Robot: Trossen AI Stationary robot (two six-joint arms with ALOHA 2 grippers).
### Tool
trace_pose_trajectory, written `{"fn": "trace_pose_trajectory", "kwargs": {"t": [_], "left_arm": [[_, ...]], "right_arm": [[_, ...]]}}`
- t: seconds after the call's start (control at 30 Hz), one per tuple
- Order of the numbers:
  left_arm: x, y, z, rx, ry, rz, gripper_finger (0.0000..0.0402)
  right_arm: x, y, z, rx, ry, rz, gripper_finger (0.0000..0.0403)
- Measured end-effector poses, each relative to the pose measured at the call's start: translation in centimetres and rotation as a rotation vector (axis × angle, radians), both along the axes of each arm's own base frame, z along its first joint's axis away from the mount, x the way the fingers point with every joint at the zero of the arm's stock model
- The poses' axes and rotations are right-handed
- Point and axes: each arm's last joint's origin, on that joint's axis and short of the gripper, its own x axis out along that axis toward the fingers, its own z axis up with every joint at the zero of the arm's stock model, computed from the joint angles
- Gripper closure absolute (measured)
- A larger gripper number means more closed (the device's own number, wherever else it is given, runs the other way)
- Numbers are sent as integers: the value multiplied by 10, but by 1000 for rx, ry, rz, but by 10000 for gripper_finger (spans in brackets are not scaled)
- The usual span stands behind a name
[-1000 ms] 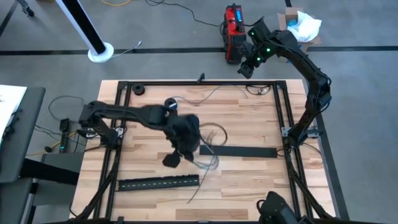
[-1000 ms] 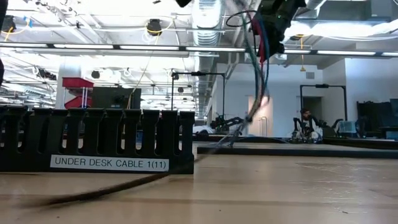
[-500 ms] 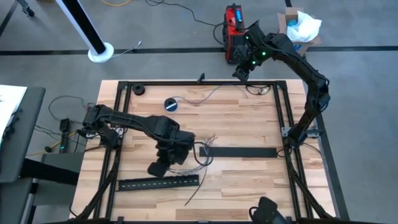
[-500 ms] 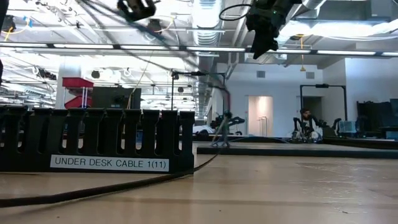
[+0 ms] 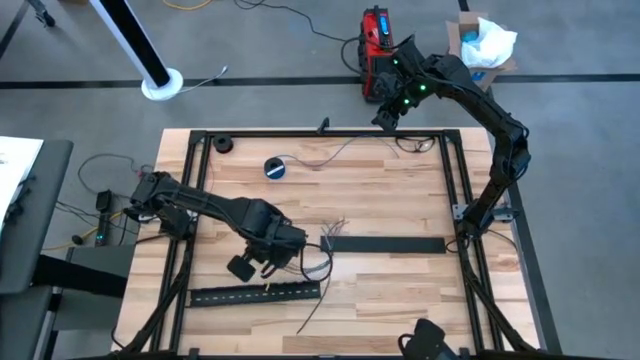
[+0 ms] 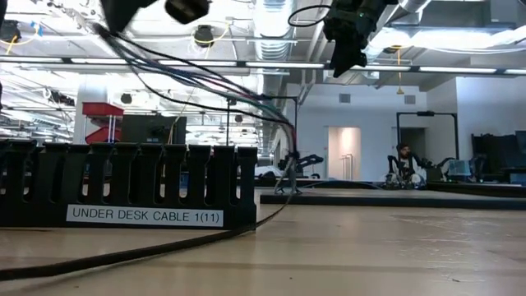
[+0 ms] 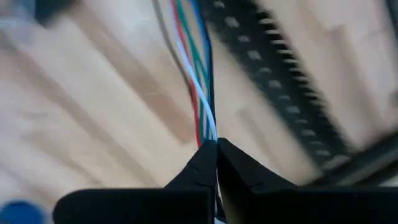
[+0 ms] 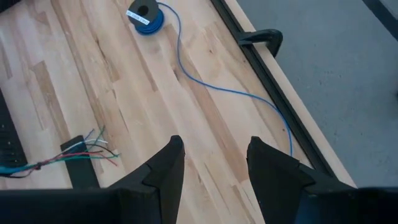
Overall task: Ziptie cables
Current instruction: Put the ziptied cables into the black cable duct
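From above, the left tool [image 5: 262, 258] sits low over the bench [image 5: 400, 290], just beside the near slotted strip [image 5: 256, 294] on its far side. The cables [image 5: 318, 262] run from it in a loose loop toward the end of the plain flat strip [image 5: 385, 243], where their free ends fan out. The right tool [image 5: 385, 113] hangs high, beyond the bench's far edge and well away from both strips. The tape roll [image 5: 276, 167] lies on the far side of the strips, apart from the cables.

At bench level, the cables [image 6: 205, 82] slope from the left tool [image 6: 123, 12] down to the bench past the labelled slotted strip [image 6: 123, 185], taut in places. A harder pull could drag the free ends across the bench or snag them on that strip's teeth.

The left wrist view shows the left tool [image 7: 216, 149] with its fingers pressed together on the cables [image 7: 199, 81], a bundle of red, white, green and dark strands, with the slotted strip [image 7: 286, 99] alongside. Thin strands pinched at the very fingertips may slip out one by one, I judge, and spread the bundle.

The right wrist view shows the right tool [image 8: 211, 162] spread wide with nothing in it, the fanned cable ends [image 8: 93, 146] far off. No zip tie shows, and with that arm so distant, nothing steadies the bundle.
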Motion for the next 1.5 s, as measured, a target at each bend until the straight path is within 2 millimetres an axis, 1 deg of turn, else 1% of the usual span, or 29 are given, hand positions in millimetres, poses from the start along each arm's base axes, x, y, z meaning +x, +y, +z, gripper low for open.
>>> {"fn": "trace_pose_trajectory", "kwargs": {"t": [0.07,0.17,0.23,0.3,0.37,0.47,0.57,0.7,0.87,1.0,1.13,1.2,1.3,1.4,1.5], "left_arm": [[6,-5,0,-19,-76,-9,401],[13,-19,2,-82,-175,-44,401],[13,-29,3,-102,-212,-64,401],[12,-39,3,-119,-231,-44,401],[9,-47,3,-105,-228,-7,401],[3,-54,-7,-62,-199,71,401],[-4,-62,-21,-63,-147,121,401],[-16,-78,-46,-53,-87,119,401],[-32,-85,-66,-5,-17,162,401],[-40,-95,-71,-3,-6,157,401],[-45,-107,-71,-24,-34,147,401],[-47,-111,-71,-9,-50,134,401],[-50,-112,-73,15,-61,142,401],[-52,-110,-79,32,-42,169,401],[-54,-108,-86,45,-30,184,401]], "right_arm": [[0,0,0,-3,-3,0,239],[1,-1,1,-21,-6,18,239],[1,-1,1,-33,-5,34,240],[1,-1,1,-37,-3,42,239],[1,-1,1,-40,-3,49,240],[2,1,1,-42,-4,59,240],[4,3,1,-58,-2,94,240],[6,3,2,-80,-10,116,239],[7,2,2,-92,-22,118,239],[8,1,4,-107,-37,117,240],[8,1,4,-107,-37,117,239],[8,1,3,-101,-33,115,239],[6,9,0,-39,13,137,239],[6,31,-6,62,62,331,239],[21,49,-7,22,45,466,239]]}}
